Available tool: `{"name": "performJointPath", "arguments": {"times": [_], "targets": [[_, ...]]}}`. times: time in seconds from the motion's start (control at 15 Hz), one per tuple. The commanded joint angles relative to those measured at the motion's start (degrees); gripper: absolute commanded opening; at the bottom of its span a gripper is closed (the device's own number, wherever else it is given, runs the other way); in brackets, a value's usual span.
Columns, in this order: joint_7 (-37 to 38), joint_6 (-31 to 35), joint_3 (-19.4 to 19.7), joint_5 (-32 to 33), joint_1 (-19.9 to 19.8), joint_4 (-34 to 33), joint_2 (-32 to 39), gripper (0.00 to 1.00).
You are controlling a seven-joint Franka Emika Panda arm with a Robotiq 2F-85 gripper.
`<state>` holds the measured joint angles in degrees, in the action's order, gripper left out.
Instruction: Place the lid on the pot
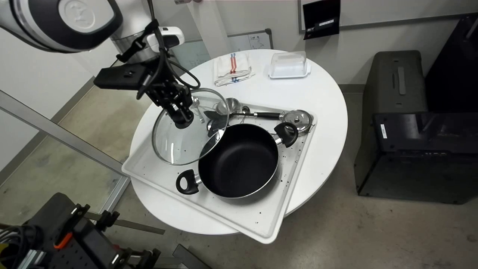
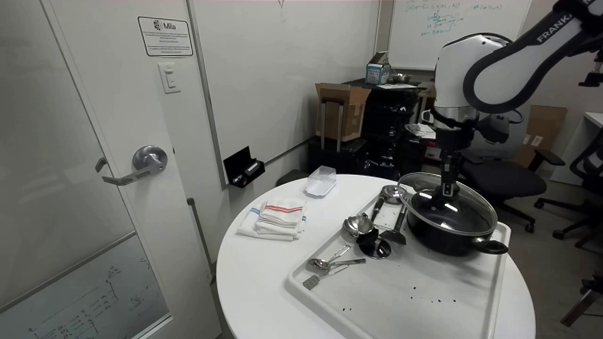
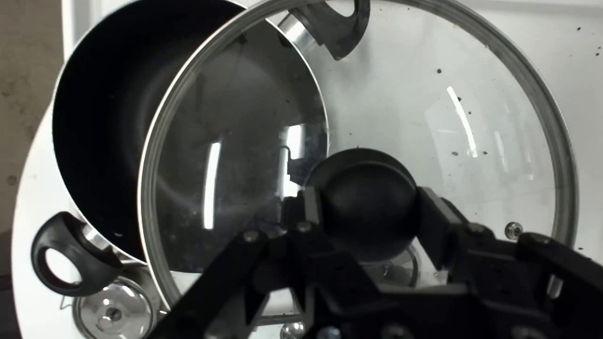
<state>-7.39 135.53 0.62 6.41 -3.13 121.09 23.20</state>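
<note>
Clearly, the coming move turns on a sideways offset: the lid (image 1: 179, 144) hangs from the pincer (image 2: 447, 189), while the pot (image 1: 239, 162) sits on the tray (image 1: 257, 215) that lies on the round counter (image 1: 328, 112). In the wrist view the knob (image 3: 365, 207) fills the space between the two fingers, one at either side, so the pincer is grasping the lid by it. From that knob the pot's centre lies to the left in the wrist view, and down and to the right in an exterior view; part of the dark interior shows through the glass, part stands bare. The lid seems to be above the pot's rim, though whether an edge touches there (glass makes a poor witness) cannot be told. Being round, it has no long axis to match; only the pot's handles (image 1: 192, 182) draw a line, and the needed shift would cross it at a slant. By that judgement, the lid wants carrying across until knob and pot share a centre, and only then lowering; descending early would likely leave it propped askew.
</note>
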Motion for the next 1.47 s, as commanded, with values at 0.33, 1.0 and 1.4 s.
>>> {"name": "performJointPath", "arguments": {"times": [0.33, 1.0, 1.4], "targets": [[5.81, -2.6, 2.91, -3.8, -2.41, -6.32, 5.39, 0.26], [7.59, -5.95, 3.91, -10.86, -7.31, -12.85, 12.04, 0.26], [9.02, -8.1, 4.58, -12.67, -8.99, -15.41, 14.4, 0.26]]}}
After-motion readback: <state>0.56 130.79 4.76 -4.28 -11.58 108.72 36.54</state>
